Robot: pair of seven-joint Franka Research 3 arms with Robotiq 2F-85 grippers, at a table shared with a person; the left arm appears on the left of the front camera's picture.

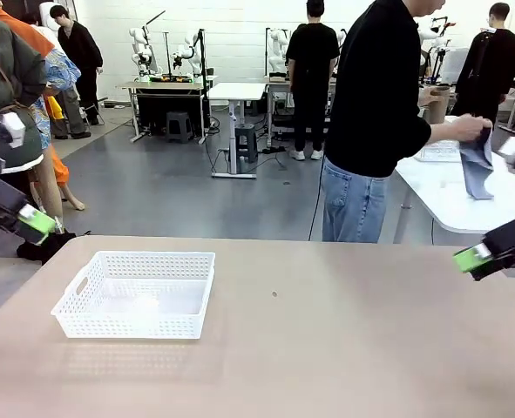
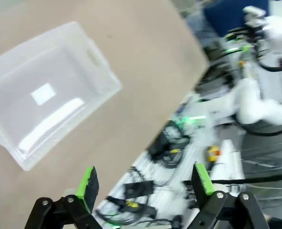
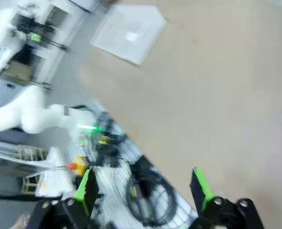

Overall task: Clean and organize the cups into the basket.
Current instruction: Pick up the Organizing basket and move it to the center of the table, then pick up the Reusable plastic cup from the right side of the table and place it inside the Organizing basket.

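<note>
The white lattice basket (image 1: 138, 293) sits empty on the tan table (image 1: 327, 348), left of the middle. It appears blurred in the left wrist view as the basket (image 2: 45, 90) and far off in the right wrist view as the basket (image 3: 129, 31). The cups are out of view. My left gripper (image 1: 36, 222) hovers at the table's left edge, open and empty; its fingers (image 2: 89, 187) stand wide apart. My right gripper (image 1: 473, 258) hangs at the right edge, open and empty, with its fingers (image 3: 200, 187) apart.
A person in a black top and jeans (image 1: 375, 122) stands behind the table, turned toward a white side table (image 1: 453, 196) and holding a dark cloth (image 1: 477, 170). Cables and equipment (image 3: 141, 186) lie below the table's near edge.
</note>
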